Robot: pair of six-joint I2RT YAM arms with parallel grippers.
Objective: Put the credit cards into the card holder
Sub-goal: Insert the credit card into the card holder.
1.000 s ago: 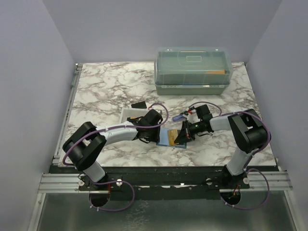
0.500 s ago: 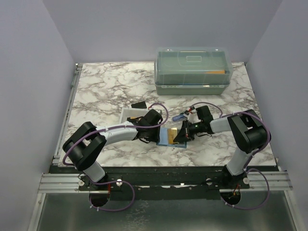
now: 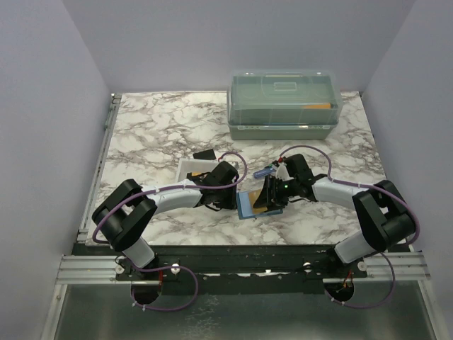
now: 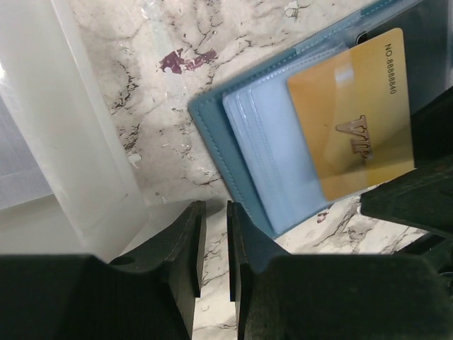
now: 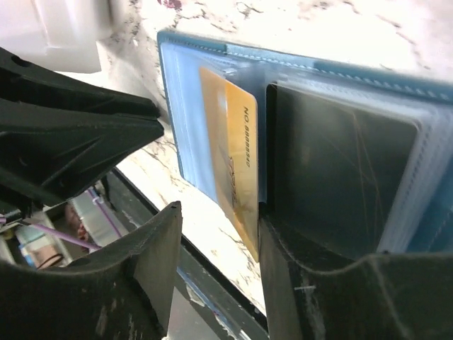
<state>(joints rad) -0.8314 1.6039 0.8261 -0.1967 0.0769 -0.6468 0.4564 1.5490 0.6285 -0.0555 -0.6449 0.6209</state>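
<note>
The credit card (image 5: 232, 163) is half-sleeved in the card holder (image 4: 212, 134), its long axis set between the released right fingers (image 5: 141, 269); the left fingers (image 4: 180, 248) are held narrowly parted, empty.

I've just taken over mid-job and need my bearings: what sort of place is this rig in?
Probably a lab test booth: plain lavender walls close in a marble-patterned table, a metal rail runs along its near edge, and a lidded plastic box stands at the back.

Far side of card holder (image 4: 212, 138) off-frame
</note>
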